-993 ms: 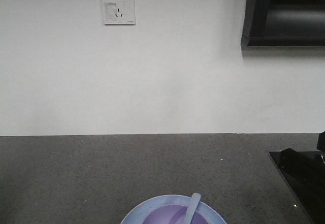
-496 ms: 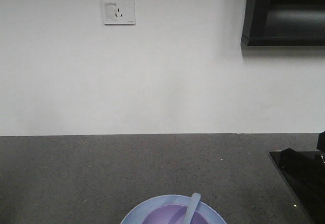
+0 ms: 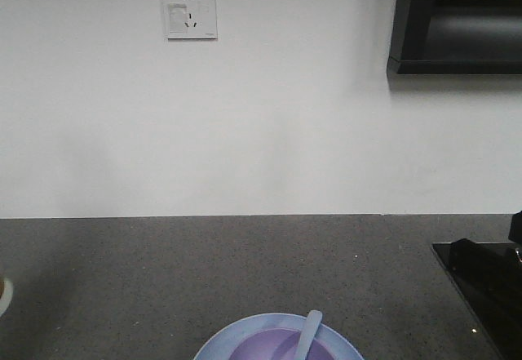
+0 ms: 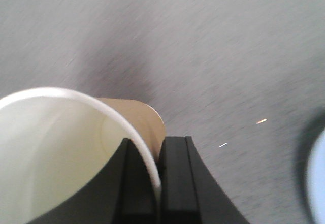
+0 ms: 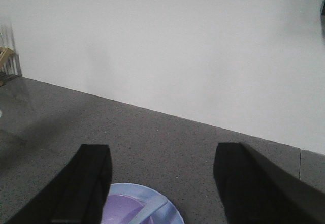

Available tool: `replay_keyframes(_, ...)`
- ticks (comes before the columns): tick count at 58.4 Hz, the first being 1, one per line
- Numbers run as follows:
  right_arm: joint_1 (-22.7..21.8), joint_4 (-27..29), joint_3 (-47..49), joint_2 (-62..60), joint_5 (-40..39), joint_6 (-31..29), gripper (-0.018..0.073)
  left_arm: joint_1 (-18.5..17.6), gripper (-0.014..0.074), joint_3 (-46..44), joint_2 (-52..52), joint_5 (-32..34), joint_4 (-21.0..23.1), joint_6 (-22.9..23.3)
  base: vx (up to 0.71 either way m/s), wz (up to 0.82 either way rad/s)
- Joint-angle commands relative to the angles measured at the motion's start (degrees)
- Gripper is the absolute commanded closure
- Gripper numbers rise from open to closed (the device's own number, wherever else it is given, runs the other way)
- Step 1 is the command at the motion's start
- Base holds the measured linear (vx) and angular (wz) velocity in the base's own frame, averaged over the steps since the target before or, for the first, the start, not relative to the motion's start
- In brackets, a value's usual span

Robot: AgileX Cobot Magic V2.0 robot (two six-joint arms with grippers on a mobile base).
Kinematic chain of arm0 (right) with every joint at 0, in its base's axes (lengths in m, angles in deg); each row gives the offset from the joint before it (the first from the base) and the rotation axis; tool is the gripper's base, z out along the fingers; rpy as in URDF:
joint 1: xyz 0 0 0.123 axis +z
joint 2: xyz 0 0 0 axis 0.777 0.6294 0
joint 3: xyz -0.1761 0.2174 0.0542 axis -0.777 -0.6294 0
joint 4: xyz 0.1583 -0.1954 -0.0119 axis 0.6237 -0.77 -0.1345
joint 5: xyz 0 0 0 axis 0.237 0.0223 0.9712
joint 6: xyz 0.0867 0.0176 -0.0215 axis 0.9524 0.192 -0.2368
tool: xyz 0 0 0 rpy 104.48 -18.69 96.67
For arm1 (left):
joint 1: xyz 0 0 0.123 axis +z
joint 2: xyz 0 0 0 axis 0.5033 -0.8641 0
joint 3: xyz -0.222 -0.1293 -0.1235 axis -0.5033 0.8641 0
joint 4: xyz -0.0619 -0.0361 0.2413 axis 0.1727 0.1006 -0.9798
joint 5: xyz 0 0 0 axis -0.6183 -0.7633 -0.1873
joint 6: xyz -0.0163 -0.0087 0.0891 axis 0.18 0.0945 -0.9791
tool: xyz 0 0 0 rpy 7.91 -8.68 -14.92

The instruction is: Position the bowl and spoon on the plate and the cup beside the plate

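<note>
Now cup (image 4: 76,148) wall pinched btwn left gripper (image 4: 158,183) fingers — R gripper (image 5: 160,183) spread.

One round light-blue plate (image 3: 214,340) is counted; one small lavender-purple bowl (image 3: 265,347) w/ one pale bluish-lavender plastic spoon (image 3: 308,335); one tapered paper cup (image 4: 61,153), tan outside, white inside; one white wall socket plate (image 3: 189,11); one black wall cabinet (image 3: 457,21); two black gripper fingers (image 5: 89,183) are seen in the right wrist view.
</note>
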Motion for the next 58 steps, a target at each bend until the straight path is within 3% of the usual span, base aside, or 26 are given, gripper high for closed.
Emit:
replay_keyframes(1, -0.4, 0.5, 1.6, -0.1, -4.2, -0.5, 0.0059, -3.6, 0.0596, -4.4, 0.0, 4.4, 3.4, -0.2, 0.0, 0.0)
replay_keyframes(21, -0.4, 0.5, 1.6, -0.1, -4.2, -0.5, 0.0059, -19.1, 0.0596, -6.3, -8.9, 3.4, 5.0, -0.1, 0.0, 0.0)
replay_keyframes(30, -0.4, 0.5, 1.6, -0.1, -4.1, -0.5, 0.0059, -24.1, 0.0596, -6.3, -12.3, 0.6, 1.8, -0.2, 0.0, 0.0)
replay_keyframes(43, -0.4, 0.5, 1.6, -0.1, -4.2, -0.5, 0.0059, -28.3, 0.0596, -6.3, -15.6, -2.4, -0.7, -0.9, 0.0, 0.0)
replay_keyframes(58, -0.4, 0.5, 1.6, -0.1, -4.2, -0.5, 0.0059, -29.0, 0.0582, -6.3, -17.2, -2.9, -0.5, -1.5, 0.0, 0.0)
